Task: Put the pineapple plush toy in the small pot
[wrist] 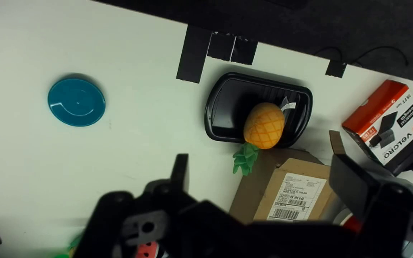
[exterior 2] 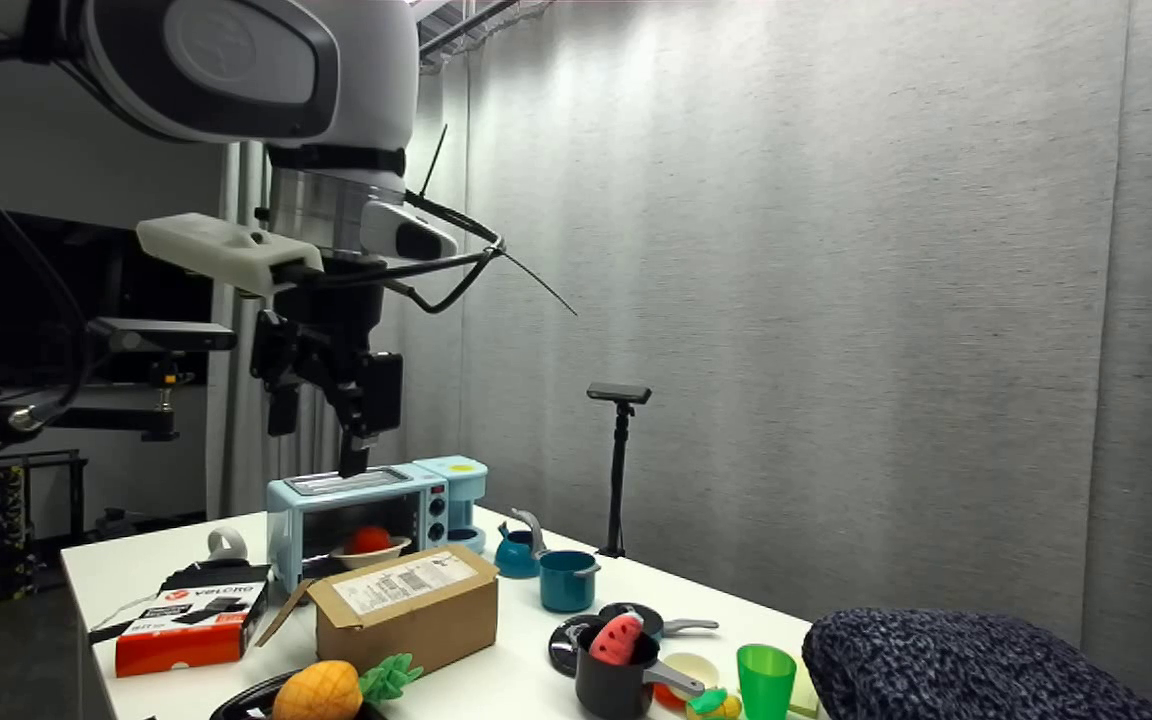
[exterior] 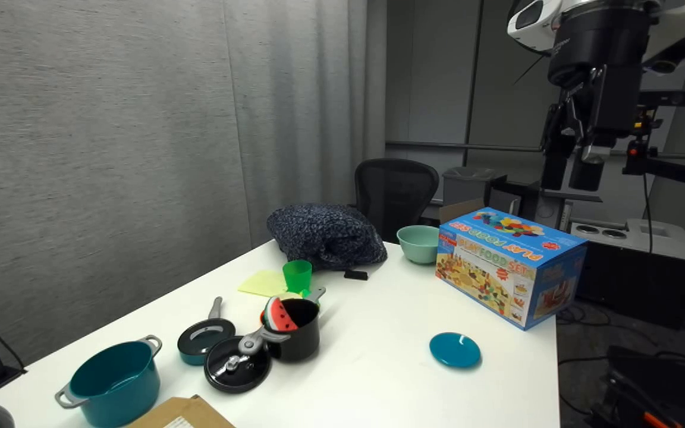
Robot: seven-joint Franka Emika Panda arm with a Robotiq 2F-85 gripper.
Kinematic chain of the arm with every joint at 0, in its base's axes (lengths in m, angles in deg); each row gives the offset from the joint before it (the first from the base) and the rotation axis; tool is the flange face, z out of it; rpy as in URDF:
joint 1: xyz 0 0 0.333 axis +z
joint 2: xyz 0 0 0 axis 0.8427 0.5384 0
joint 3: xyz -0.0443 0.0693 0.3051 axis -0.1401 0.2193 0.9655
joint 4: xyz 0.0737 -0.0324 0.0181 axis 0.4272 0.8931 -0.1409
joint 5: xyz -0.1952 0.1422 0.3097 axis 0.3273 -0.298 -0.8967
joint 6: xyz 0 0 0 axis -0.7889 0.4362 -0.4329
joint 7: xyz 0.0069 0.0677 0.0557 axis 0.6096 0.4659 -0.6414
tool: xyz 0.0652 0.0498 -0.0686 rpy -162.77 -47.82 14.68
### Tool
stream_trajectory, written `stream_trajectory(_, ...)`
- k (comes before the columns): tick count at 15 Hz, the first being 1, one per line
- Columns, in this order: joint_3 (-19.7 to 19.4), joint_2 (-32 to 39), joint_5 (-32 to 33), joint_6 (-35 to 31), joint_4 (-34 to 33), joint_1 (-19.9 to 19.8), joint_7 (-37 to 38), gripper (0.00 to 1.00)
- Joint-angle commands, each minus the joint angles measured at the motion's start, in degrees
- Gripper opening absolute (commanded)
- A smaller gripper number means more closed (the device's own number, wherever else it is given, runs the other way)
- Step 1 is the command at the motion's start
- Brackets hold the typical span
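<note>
Hand [wrist: 259, 157] found spread; pineapple plush toy [wrist: 264, 125], at its twelve o'clock in wrist view, should be gripped mid-body, clear of black tray [wrist: 228, 104].

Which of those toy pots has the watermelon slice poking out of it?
The small black pot, its red watermelon slice rising above the rim; the teal pot with two side handles shows none.

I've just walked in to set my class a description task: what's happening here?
A robot arm has its end effector open above the table, holding nothing. The pineapple plush toy lies in a black tray beside a cardboard box. The small pot stands elsewhere on the table, a watermelon slice sticking out of it. The toy is not in the pot yet.
</note>
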Motion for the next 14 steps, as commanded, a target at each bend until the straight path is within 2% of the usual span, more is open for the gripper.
stream_trajectory(1, 0.61, 0.37, -0.59, -2.96, 0.28, -1.81, 0.4, 1.0)
stream_trajectory(5, 0.36, 5.96, -2.75, -11.06, 1.42, -1.12, 0.78, 1.0)
stream_trajectory(8, -0.03, 11.58, -6.71, -14.2, 2.01, 0.58, -0.96, 1.0)
stream_trajectory(12, 1.62, 18.24, -9.4, -14.3, 0.25, 2.19, -3.96, 1.0)
stream_trajectory(13, 1.94, 15.47, -8.22, -14.58, 2.27, 0.54, -2.21, 1.0)
stream_trajectory(14, 2.39, 16.57, -8.23, -14.63, 2.09, 0.64, -2.21, 1.0)
